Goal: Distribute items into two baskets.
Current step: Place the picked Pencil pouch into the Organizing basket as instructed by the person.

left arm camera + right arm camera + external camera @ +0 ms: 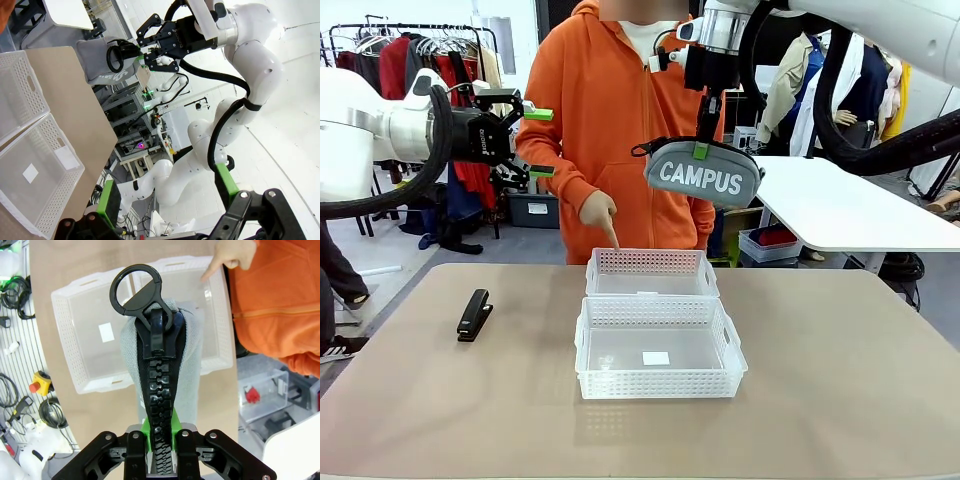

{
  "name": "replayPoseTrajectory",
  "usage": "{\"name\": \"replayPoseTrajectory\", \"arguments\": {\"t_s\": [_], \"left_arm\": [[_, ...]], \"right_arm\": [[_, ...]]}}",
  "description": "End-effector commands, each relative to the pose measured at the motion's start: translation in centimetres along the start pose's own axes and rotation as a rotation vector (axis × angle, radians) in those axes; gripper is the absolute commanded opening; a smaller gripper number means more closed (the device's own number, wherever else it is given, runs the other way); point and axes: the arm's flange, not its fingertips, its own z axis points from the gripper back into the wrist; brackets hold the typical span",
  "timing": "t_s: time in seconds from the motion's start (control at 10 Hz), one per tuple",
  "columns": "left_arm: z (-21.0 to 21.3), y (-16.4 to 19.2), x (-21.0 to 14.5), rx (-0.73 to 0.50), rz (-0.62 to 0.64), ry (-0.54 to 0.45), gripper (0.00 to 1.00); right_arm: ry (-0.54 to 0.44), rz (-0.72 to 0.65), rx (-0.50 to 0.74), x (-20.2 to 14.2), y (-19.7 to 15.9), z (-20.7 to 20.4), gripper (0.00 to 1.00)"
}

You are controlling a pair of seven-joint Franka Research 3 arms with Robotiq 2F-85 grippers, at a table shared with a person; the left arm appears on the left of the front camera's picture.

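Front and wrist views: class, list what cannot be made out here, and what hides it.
- Front view: the label in the near basket is too small to read.
- Right wrist view: the pouch hides part of the far basket floor.
- Left wrist view: the far basket is cut off by the left edge.
- All views: fabric hides the pouch's contents.

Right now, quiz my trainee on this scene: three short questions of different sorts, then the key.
1. True or false: the right tool is shut on the CAMPUS pouch.
2. Short answer: which basket does the person's hand point at?
3. The stapler lies: A) inside a basket; B) in the person's hand; C) on the table.
Key: 1 true; 2 the far basket; 3 C.
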Motion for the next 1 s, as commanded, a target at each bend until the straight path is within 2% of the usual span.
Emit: {"name": "replayPoseTrajectory", "arguments": {"t_s": [0.0, 0.9], "left_arm": [[0.1, -0.3, -0.1, -0.002, -0.006, 0.005, 1.0], [0.1, -0.3, -0.1, -0.002, -0.006, 0.005, 1.0]], "right_arm": [[0.0, 0.003, -0.007, 0.1, 0.1, 0.3, 0.0], [0.002, 0.19, 0.043, 4.5, -2.0, -8.1, 0.0]]}}
